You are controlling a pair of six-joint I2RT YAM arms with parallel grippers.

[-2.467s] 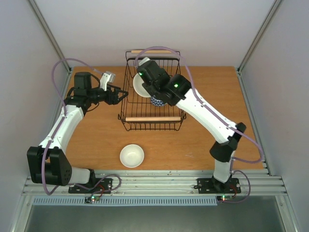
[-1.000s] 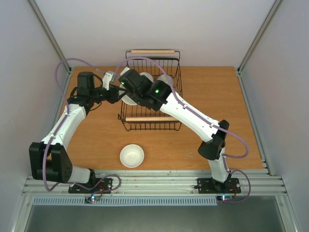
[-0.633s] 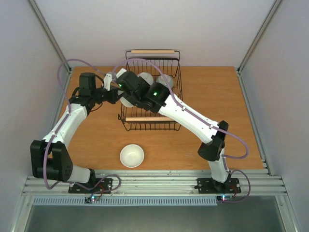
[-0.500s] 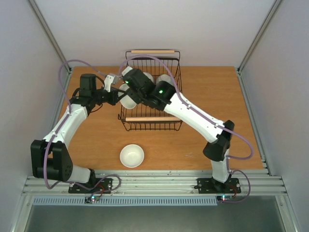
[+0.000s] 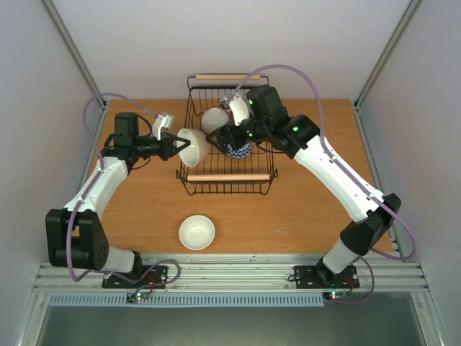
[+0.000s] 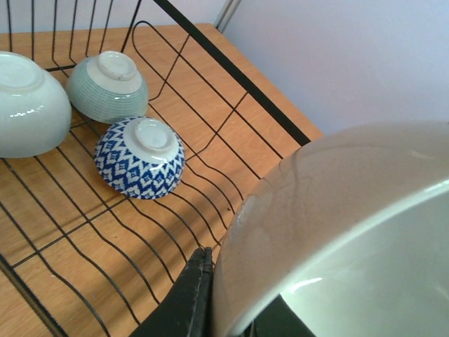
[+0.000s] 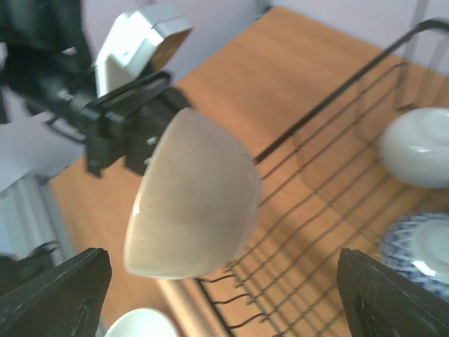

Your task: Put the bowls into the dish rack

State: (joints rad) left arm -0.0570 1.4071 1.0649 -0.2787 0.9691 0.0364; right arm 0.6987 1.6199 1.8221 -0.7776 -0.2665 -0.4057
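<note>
A cream-tan bowl [image 5: 194, 145] hangs tilted over the left edge of the dish rack [image 5: 189, 101], with my left gripper [image 5: 175, 145] shut on its rim. In the left wrist view the bowl [image 6: 337, 225] fills the right side, its rim pinched between my fingers [image 6: 195, 295]. My right gripper [image 5: 227, 135] stands open above the rack, apart from the bowl [image 7: 193, 196]. Inside the rack lie three upturned bowls: white [image 6: 21, 105], pale green [image 6: 109, 88] and blue-and-white [image 6: 139, 158].
Another white bowl [image 5: 197, 232] sits upright on the wooden table [image 5: 317, 194] in front of the rack. The rack has wooden handles at the back [image 5: 227, 76] and front [image 5: 229, 177]. Grey walls close in both sides.
My right gripper opened, let go of the cream-tan bowl and drew back to the right over the rack. My left gripper shut on the bowl's rim and now carries it alone.
</note>
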